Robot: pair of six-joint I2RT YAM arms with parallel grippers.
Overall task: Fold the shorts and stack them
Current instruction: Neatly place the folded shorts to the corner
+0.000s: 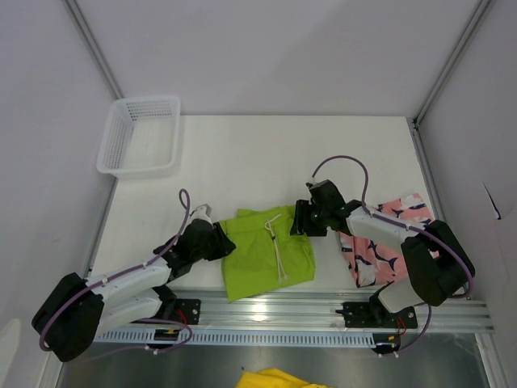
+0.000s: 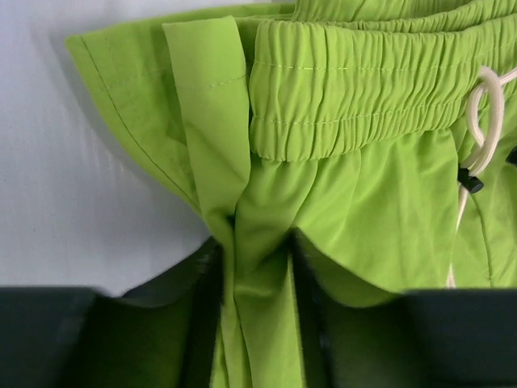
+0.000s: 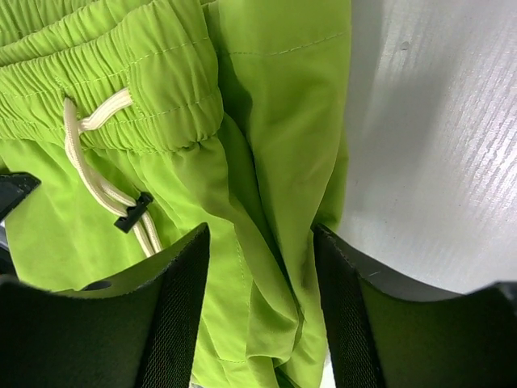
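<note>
**Top view:** The lime green fabric shorts (image 1: 262, 255) lie flat near the front of the white table (image 1: 242, 153). The left gripper (image 1: 216, 241) is at their left edge and the right gripper (image 1: 300, 220) at their upper right corner. The pink shark-print fabric shorts (image 1: 373, 257) lie partly under the right arm, so a sweep of that arm may drag them.

**Left wrist view:** The left gripper is closing on a thin fold of green hem. So shallow a bite may slip on lifting.

**Right wrist view:** The right gripper stands part-open, with fabric slack between its fingers and unclamped. A one-sided lift would skew the fold, and the white drawstring (image 3: 89, 153) may snag.
</note>
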